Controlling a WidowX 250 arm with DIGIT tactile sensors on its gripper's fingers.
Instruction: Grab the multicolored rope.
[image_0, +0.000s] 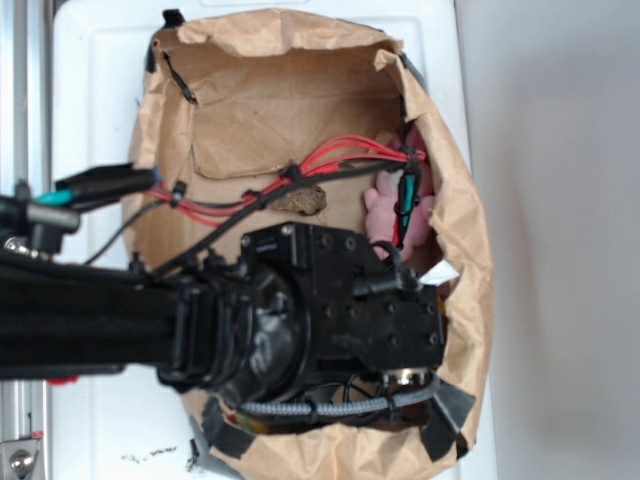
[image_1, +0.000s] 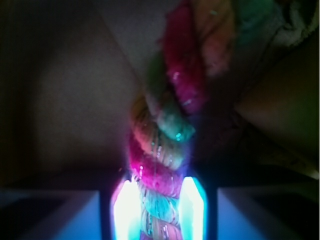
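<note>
Gripper (image_1: 159, 212): fingers (image_1: 129, 210) narrow, flanking multicolored rope (image_1: 167, 125), seemingly touching. I'd squeeze firm at mid-twist, then lift straight, slow, clear of paper-lined bin (image_0: 470, 250).

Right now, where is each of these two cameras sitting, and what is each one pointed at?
Exterior: above the scene, looking down into a brown paper-lined bin; the black arm fills the middle, a pink plush toy beside it.
Wrist: on the arm, looking along the hand; its two glowing fingers flank the multicolored rope.
Shared: only the paper lining; the arm hides the rope from above.
</note>
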